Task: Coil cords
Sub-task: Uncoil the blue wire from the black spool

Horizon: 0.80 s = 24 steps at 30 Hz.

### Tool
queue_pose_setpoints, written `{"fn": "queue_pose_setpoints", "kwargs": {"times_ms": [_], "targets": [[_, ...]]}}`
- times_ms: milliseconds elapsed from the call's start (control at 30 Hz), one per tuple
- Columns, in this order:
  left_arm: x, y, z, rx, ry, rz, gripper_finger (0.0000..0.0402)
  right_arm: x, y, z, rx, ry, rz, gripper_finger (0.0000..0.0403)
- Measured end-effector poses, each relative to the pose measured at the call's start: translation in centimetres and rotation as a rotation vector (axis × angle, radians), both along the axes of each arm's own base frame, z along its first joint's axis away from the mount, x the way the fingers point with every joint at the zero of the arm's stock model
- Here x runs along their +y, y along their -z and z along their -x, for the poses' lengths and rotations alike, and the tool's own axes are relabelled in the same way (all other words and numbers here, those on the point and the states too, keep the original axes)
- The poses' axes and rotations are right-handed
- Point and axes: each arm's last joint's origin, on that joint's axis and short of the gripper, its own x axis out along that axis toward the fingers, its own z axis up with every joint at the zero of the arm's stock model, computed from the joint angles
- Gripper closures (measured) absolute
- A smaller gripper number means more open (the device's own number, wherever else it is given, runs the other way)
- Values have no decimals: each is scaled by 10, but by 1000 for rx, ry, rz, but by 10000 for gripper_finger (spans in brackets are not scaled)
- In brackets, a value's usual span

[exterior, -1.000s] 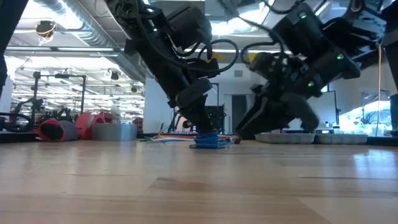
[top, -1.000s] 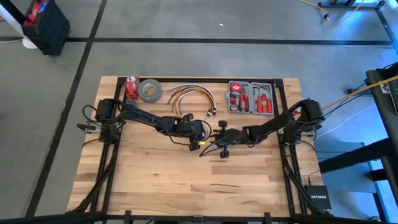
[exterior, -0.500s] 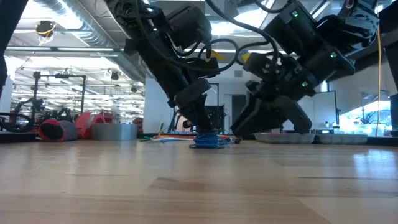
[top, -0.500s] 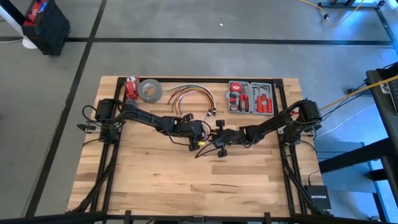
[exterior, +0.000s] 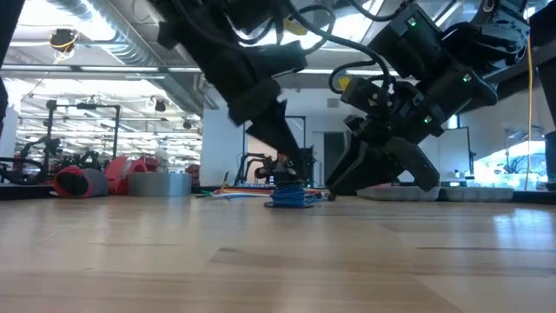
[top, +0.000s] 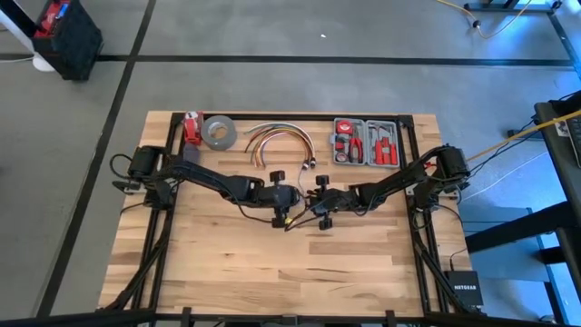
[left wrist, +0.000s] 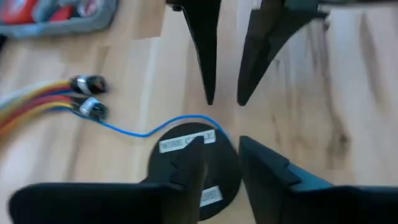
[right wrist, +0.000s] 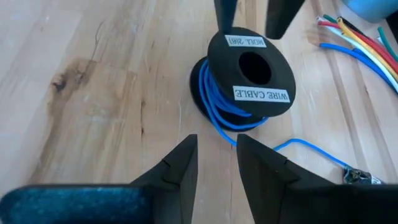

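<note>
The spool of blue cord (right wrist: 249, 78) lies flat mid-tabletop, axis upright, between my grippers. My left gripper (left wrist: 217, 165) hangs parted directly over it; my right gripper (right wrist: 216, 163) waits parted just beside, empty.

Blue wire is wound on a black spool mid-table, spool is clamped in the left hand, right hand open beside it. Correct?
Not quite: the left hand isn't clamping the spool. The left wrist view shows its fingers open just above the spool, and the right wrist view shows the spool sitting free on the table. The rest holds: blue wire wound on the black spool mid-table, right hand open beside it.
</note>
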Motion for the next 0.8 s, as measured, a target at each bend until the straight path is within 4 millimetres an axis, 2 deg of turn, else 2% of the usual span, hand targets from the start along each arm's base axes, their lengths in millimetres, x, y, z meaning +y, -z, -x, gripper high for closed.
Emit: {"fn": "queue_pose_setpoints", "kwargs": {"times_ms": [200,533,800], "targets": [[-14,4,4,75,74,-215,281,0,1,0,4,0,-3,288],[-19,37,4,193,65,-349,286,0,1,0,0,0,-4,288],[-16,43,2,210,14,-436,286,0,1,-1,-5,1,-5,288]]}}
